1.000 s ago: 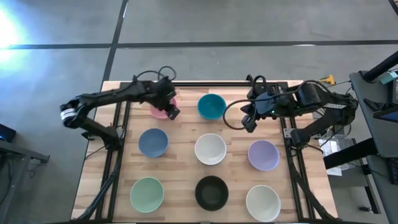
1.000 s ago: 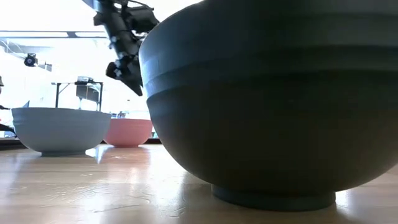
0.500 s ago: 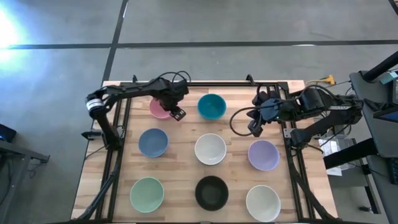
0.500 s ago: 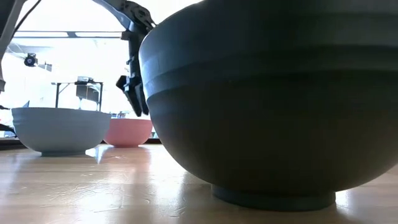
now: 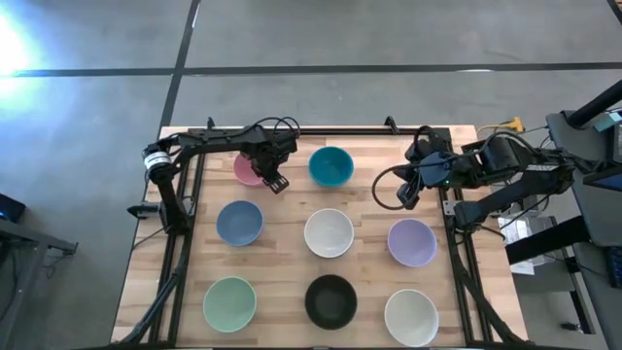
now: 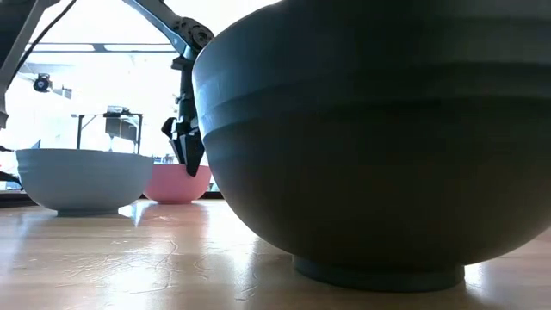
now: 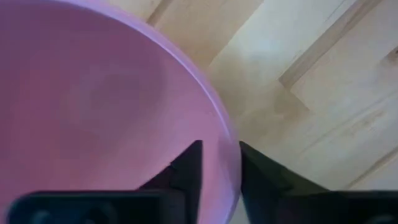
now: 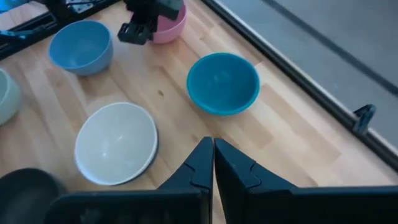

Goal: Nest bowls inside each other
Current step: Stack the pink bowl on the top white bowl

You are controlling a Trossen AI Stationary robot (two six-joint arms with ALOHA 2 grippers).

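The left claw (image 7: 219, 163) is at the small round pink bowl (image 5: 249, 168) in the far left corner of the wooden worktop (image 5: 371, 220). Its fingers are a little apart and straddle the rim: one finger (image 7: 186, 168) inside, the other outside, on the side toward the teal bowl (image 5: 331, 166). Whether they already pinch the rim, I cannot tell. Not lifted yet, in my judgement.

Handling, judged by look: the bowl seems rigid w/ smooth glossy wall, prob. light, maybe ceramic or hard plastic, so slippery and possibly breakable. The rim is the only good place to hold; a one-side pinch will let the bowl hang tilted, so grip firm and lower gently into the next bowl.

The right claw (image 8: 213, 163) has fingers together, holds nothing, and waits over the far right part of the worktop, near the teal bowl.

The other bowls, e.g. blue (image 5: 239, 223), white (image 5: 328, 233), lavender (image 5: 412, 242) and black (image 5: 330, 300), stand apart, none nested.
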